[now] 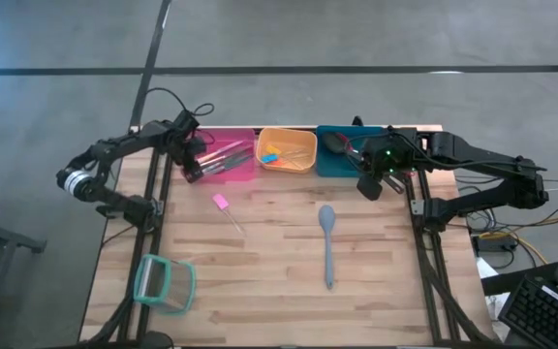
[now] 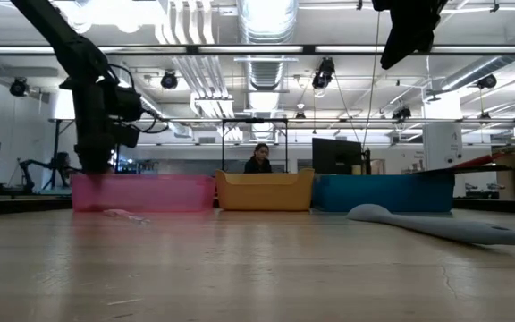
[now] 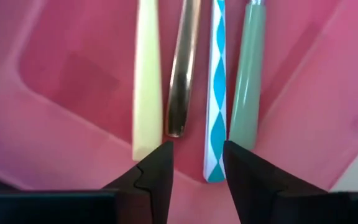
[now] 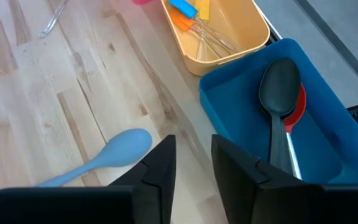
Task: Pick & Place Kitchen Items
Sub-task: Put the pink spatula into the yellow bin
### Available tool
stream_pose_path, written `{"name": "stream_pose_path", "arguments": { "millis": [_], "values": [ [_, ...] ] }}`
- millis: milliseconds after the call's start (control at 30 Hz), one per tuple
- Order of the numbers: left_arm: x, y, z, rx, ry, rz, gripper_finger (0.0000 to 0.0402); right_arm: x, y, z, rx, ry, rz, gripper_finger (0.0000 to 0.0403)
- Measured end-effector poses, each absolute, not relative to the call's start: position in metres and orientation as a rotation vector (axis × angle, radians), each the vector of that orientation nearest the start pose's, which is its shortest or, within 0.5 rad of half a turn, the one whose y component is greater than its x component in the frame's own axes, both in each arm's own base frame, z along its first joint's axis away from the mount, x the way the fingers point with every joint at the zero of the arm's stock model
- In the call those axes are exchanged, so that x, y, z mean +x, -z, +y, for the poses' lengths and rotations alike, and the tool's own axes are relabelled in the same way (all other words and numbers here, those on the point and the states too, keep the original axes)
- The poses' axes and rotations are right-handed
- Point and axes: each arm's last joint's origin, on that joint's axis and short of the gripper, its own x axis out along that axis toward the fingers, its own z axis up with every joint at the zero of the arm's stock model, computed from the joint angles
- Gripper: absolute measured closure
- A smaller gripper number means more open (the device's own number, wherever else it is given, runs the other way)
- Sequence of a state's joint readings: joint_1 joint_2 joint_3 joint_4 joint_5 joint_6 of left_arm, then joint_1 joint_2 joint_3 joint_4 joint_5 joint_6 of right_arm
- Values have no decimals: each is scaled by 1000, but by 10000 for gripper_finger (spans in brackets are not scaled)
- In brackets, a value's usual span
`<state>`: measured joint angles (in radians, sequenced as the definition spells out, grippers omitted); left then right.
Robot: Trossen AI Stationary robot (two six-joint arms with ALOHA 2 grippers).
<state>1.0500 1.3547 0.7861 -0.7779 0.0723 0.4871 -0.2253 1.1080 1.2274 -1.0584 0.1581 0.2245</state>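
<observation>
My left gripper (image 1: 194, 167) hangs open low inside the pink bin (image 1: 232, 173), just short of the near ends of several slim handles: cream (image 3: 146, 81), metal (image 3: 182, 74), blue-and-white (image 3: 218, 93) and green (image 3: 248, 81). These lie side by side on the bin floor. My right gripper (image 1: 368, 186) is open and empty above the table, by the blue bin's (image 4: 241, 118) near wall. A grey-blue spoon (image 1: 327, 242) lies flat on the table; it also shows in the right wrist view (image 4: 114, 152). A small pink-headed utensil (image 1: 223, 206) lies on the table near the pink bin.
An orange bin (image 1: 287, 167) with small blue and orange utensils stands between the pink and blue bins at the far edge. A black spoon (image 4: 279, 87) lies over a red one in the blue bin. A teal-rimmed clear container (image 1: 163, 281) lies at the near left.
</observation>
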Motion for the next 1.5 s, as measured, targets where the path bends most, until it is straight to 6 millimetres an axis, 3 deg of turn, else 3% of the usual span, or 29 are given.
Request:
{"name": "stream_pose_path", "arguments": {
  "millis": [367,767,1033,1233,1500],
  "values": [
    [111,-221,178,-367,-524,1171,257,189,-351,-48,236,460,897,294],
    [124,-253,138,-265,-316,953,257,191,-352,-48,236,459,880,341],
    [151,-256,97,-101,-81,958,257,191,-352,-48,223,452,877,363],
    [170,-254,69,-72,23,984,257,191,-352,-48,223,452,877,358],
    [181,-249,50,-75,80,1028,257,191,-352,-48,223,451,878,334]
  ]
}}
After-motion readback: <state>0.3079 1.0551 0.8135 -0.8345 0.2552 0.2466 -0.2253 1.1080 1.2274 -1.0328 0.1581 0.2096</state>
